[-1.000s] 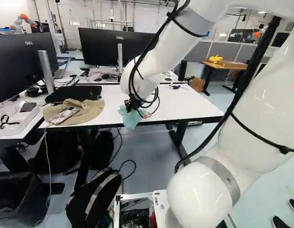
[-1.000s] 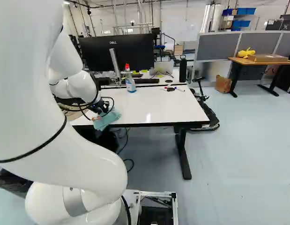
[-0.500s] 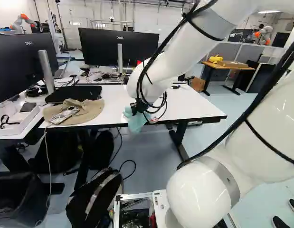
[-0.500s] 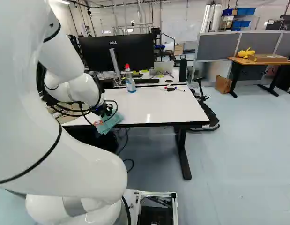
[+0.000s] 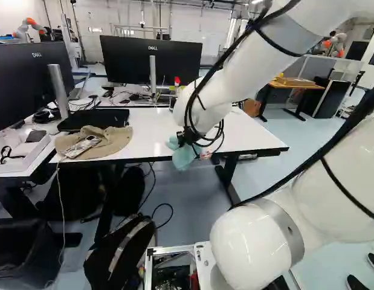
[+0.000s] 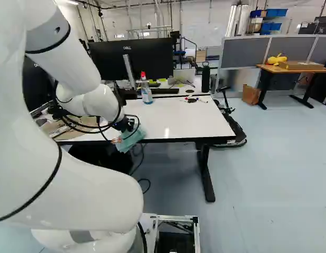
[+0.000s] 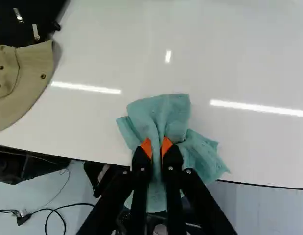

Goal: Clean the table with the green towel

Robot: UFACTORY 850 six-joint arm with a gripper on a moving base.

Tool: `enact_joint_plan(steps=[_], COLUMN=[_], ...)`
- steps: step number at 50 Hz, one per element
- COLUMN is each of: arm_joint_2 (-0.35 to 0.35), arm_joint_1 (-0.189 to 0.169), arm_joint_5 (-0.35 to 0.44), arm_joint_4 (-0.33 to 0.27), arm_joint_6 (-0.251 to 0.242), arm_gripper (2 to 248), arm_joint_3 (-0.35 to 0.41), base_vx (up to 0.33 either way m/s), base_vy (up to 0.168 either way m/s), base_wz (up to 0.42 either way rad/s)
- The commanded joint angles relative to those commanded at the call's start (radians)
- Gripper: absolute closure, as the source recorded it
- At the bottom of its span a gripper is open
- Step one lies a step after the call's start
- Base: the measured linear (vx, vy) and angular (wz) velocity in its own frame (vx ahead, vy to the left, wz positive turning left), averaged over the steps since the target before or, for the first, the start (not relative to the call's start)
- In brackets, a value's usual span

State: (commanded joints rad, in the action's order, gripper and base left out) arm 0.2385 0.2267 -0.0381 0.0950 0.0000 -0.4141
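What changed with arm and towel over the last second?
White arm carried the green cloth towel, gripped in the black two-finger gripper, rightward in both base views along the near edge of the white table, away from the tan fabric hat. No visible grab or release. Base, hat and red-capped clear bottle stayed put.

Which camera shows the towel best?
The wrist view: close up, the towel crosses the table's near edge, pinched between the orange pads of the tool. Both base views show a small patch of it at that edge, below the tool.
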Motion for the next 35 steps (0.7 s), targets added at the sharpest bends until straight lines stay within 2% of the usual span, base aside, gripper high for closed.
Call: enact_joint_plan(steps=[6, 13, 35], arm_joint_2=[-0.01, -0.043, -0.17], arm_joint_1=[-0.026, -0.04, -0.051], arm_joint_5=[0.0, 0.0, 0.0], arm_joint_4=[0.0, 0.0, 0.0], arm_joint_6=[0.0, 0.0, 0.0], arm_gripper=[209, 209, 209], arm_joint_3=[-0.009, -0.038, -0.156], base_vx=[0.0, 0.0, 0.0], base_vy=[0.0, 0.0, 0.0], base_wz=[0.0, 0.0, 0.0])
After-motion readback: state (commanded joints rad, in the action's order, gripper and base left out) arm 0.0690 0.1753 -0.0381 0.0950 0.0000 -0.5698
